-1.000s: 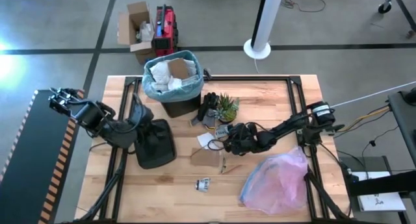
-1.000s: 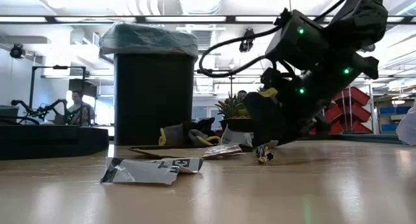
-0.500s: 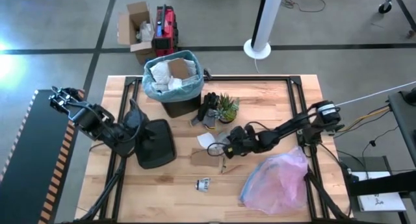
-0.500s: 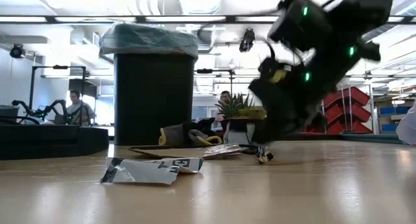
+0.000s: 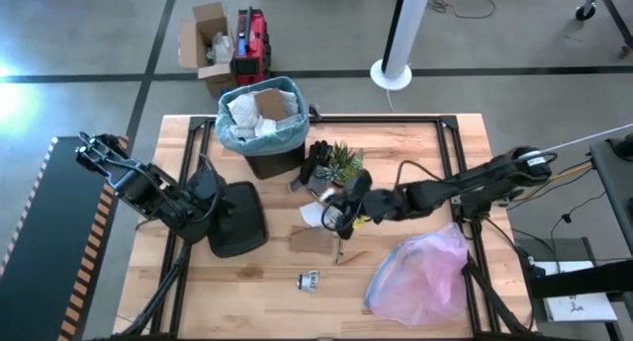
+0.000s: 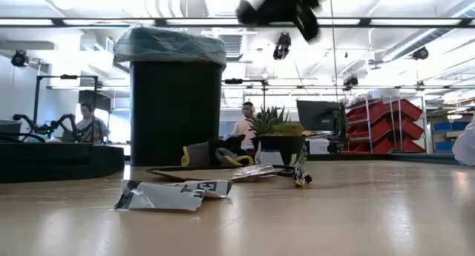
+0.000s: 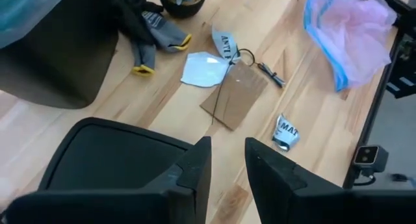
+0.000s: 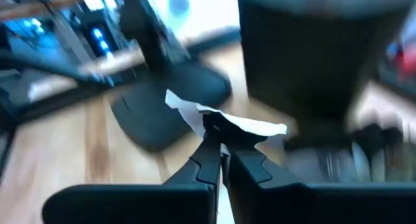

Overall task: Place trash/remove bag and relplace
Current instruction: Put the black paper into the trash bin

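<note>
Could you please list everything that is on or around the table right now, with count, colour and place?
Bin: one, black, far side of the wooden table.
Bag: one, light blue-teal, lining the bin, with white and brown trash inside.
Lid: one, black, flat on the table near the left arm.
Potted plant: one, green, right of the bin.
Gloves: dark with yellow tips, beside the plant; count unclear.
Brown card: one, mid-table.
White paper: one, touching the card.
Crumpled scrap: one, white and black, near edge.
Plastic bag: one, pinkish-lilac, right near corner.
Cardboard box: one, on the floor.
Left gripper: mostly shut above the lid.
Right gripper: shut on a white paper piece, raised over mid-table.
</note>
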Motion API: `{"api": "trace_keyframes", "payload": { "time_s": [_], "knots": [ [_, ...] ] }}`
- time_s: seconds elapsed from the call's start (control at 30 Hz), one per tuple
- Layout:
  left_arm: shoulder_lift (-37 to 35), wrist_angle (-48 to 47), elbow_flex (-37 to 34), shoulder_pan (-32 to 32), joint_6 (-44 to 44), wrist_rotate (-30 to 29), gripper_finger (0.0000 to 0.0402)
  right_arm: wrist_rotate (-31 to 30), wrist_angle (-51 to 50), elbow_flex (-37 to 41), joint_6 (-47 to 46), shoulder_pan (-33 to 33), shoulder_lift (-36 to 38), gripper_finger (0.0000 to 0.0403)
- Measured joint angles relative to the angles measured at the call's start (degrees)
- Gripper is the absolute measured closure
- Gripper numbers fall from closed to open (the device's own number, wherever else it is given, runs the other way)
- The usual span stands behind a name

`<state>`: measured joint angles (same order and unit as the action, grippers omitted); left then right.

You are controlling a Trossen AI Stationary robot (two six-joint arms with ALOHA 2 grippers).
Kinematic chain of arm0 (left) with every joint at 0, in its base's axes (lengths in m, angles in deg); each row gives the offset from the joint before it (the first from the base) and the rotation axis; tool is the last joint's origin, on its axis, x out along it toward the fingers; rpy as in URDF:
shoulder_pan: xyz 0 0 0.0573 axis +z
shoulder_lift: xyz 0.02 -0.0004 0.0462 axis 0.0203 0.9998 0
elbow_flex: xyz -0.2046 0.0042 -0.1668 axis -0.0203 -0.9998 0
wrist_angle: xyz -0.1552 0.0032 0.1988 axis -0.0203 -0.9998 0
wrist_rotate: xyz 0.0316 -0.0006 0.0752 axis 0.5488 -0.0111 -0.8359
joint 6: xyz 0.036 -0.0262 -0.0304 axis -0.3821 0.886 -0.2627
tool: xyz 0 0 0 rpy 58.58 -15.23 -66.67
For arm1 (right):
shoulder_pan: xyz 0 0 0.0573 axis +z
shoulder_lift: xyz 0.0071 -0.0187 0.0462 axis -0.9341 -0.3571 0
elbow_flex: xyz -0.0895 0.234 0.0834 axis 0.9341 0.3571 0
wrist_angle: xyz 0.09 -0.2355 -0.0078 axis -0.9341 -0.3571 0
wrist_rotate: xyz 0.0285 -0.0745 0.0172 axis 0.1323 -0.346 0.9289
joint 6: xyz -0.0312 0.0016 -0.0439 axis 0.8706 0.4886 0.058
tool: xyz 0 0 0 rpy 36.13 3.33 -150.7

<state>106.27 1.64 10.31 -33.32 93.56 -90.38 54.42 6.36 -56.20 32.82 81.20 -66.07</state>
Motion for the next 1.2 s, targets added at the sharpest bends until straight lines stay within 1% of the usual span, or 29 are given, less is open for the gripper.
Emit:
{"api": "trace_keyframes", "payload": {
  "time_s": [0.07,0.17,0.23,0.33,0.4,0.53,0.73,0.9,0.97,1.03,1.1,1.2],
  "knots": [
    [0.0,0.0,-0.1,0.0,-0.4,-0.1,0.0324,0.0,0.2,-4.4,4.5,-0.9,-1.2,0.0403],
    [0.0,0.1,-0.1,0.0,-0.4,-0.6,0.0323,0.0,-0.3,-11.0,8.8,-2.8,-4.7,0.0403],
    [0.0,0.3,-0.1,0.0,-0.4,-0.8,0.0321,1.3,-0.8,-14.8,10.2,-4.5,-7.1,0.0403],
    [0.1,1.0,-0.2,0.0,-0.5,-1.6,0.0318,5.4,-0.6,-21.4,10.5,-7.4,-11.2,0.0403],
    [0.1,1.9,-0.4,0.0,-0.6,-2.3,0.0318,5.8,-1.1,-25.9,11.2,-9.1,-14.0,0.0403],
    [0.3,3.5,-0.7,0.0,-0.6,-4.3,0.0322,6.2,-1.5,-34.5,15.4,-12.5,-19.1,0.0403],
    [0.7,6.4,-2.5,0.0,-0.6,-8.5,0.0325,6.0,-3.4,-46.6,15.9,-18.5,-26.2,0.0403],
    [0.7,11.0,-5.3,0.0,-0.7,-9.4,0.032,6.1,-10.1,-55.7,15.5,-22.4,-31.7,0.04],
    [0.7,13.0,-6.7,0.0,-0.8,-9.5,0.0318,6.7,-11.8,-59.0,15.5,-23.6,-33.5,0.0391],
    [0.7,14.6,-7.8,0.0,-0.8,-9.4,0.0317,8.1,-15.4,-61.7,15.1,-24.5,-35.0,0.0375],
    [0.8,16.4,-8.8,0.0,-0.8,-9.5,0.0318,9.0,-19.0,-63.8,14.3,-25.1,-36.1,0.0353],
    [0.8,18.7,-10.3,0.0,-1.4,-9.4,0.0323,9.0,-21.4,-65.6,14.3,-25.2,-37.4,0.0315]
  ]
}}
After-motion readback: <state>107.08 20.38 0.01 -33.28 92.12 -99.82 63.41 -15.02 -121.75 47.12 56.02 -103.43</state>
